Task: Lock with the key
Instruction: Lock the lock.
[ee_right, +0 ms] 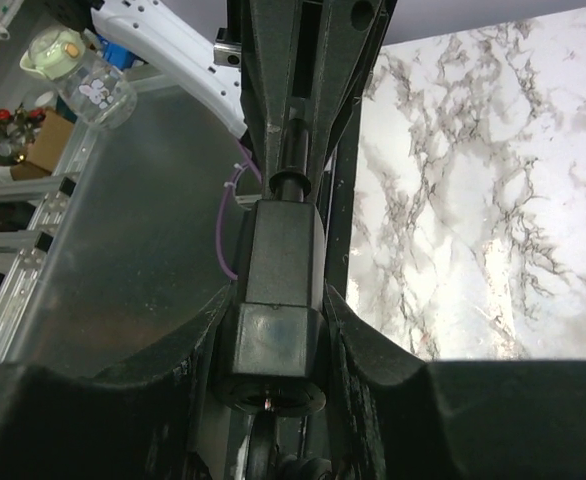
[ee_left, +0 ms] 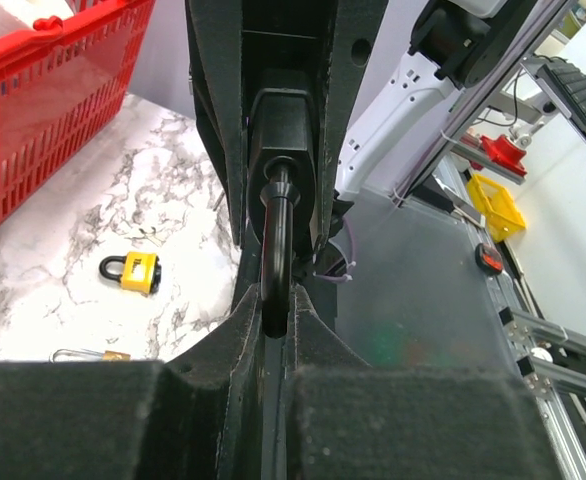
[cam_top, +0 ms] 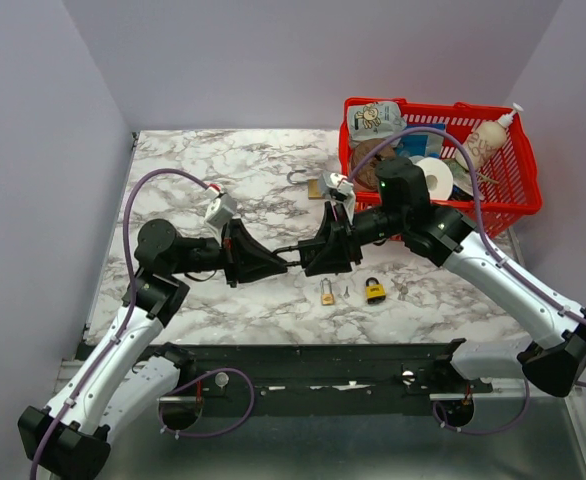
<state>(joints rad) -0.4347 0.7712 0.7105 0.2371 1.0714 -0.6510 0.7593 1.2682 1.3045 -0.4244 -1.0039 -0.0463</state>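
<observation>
A black padlock (ee_right: 278, 260) hangs in the air between the two arms above the table's middle. My right gripper (ee_right: 273, 335) is shut on its square body, with the round keyhole end (ee_right: 273, 395) facing this wrist camera. My left gripper (ee_left: 276, 310) is shut on the padlock's black shackle (ee_left: 275, 240), which runs from the body (ee_left: 285, 130) into its jaws. From above, the left gripper (cam_top: 285, 262) and the right gripper (cam_top: 311, 258) meet tip to tip. I cannot make out the key; only a small metal glint shows at the keyhole.
A brass padlock (cam_top: 327, 291) and a yellow padlock (cam_top: 375, 291) lie on the marble table (cam_top: 203, 180) just in front of the grippers, with small metal bits (cam_top: 401, 292) beside them. A red basket (cam_top: 518, 200) of items stands at the back right. Another lock (cam_top: 318, 187) lies next to it.
</observation>
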